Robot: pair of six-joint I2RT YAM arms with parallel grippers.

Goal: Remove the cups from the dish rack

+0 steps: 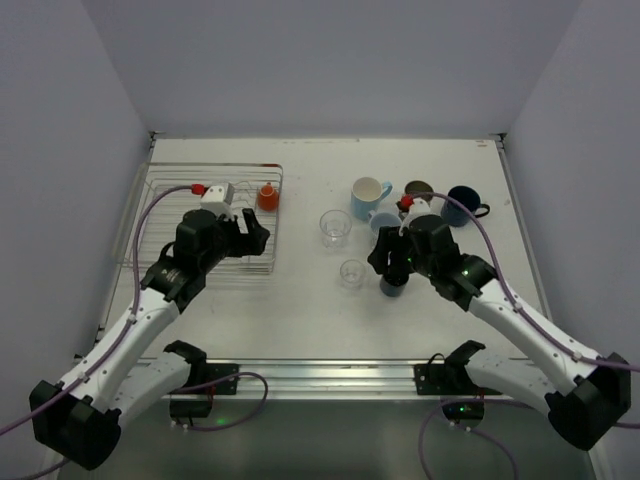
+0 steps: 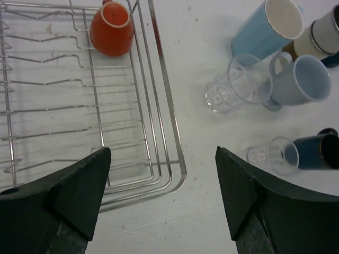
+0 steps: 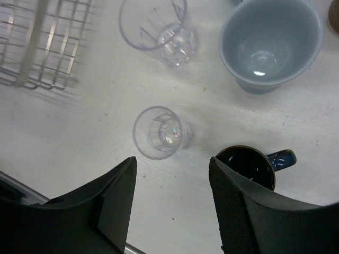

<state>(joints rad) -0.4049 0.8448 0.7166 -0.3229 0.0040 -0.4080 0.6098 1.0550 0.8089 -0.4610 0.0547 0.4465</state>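
Observation:
One orange cup (image 2: 111, 29) stands upside down in the far corner of the silver wire dish rack (image 2: 159, 106). My left gripper (image 2: 163, 190) hovers open over the rack's near right corner with nothing between its fingers. The other cups stand on the table to the right: a light blue mug (image 1: 369, 197), a grey-blue mug (image 3: 270, 39), a navy mug (image 1: 463, 204), a tall clear glass (image 3: 159, 24) and a small clear glass (image 3: 159, 132). My right gripper (image 3: 172, 180) is open above the table. A dark mug (image 3: 246, 166) stands upright just beside its right finger, outside the jaws.
A dark round cup with a metallic look (image 1: 419, 189) stands at the back between the light blue and navy mugs. The rack (image 1: 200, 215) fills the table's left part. White walls close the table on three sides.

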